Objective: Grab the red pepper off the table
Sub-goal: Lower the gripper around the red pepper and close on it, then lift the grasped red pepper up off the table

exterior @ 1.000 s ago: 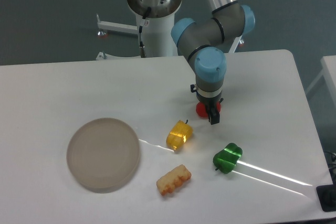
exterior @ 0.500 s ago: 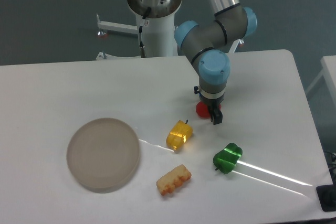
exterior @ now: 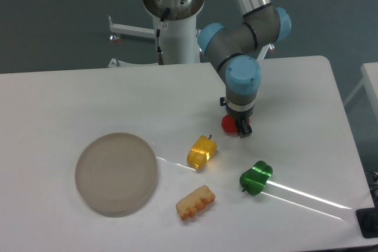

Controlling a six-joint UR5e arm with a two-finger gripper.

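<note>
Half done: the end effector (exterior: 241, 127) straddled the red pepper (exterior: 228, 123) on the tabletop (exterior: 71, 101); its closure unclear, lift remaining.

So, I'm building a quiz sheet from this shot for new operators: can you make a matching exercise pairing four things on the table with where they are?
Things:
1. red pepper
2. green pepper
3. yellow pepper
4. round plate

Places:
A. far left of the group
B. right at the gripper, partly hidden by it
C. nearest the table's front right
D. between the plate and the red pepper

Pairs: 1-B, 2-C, 3-D, 4-A
</note>
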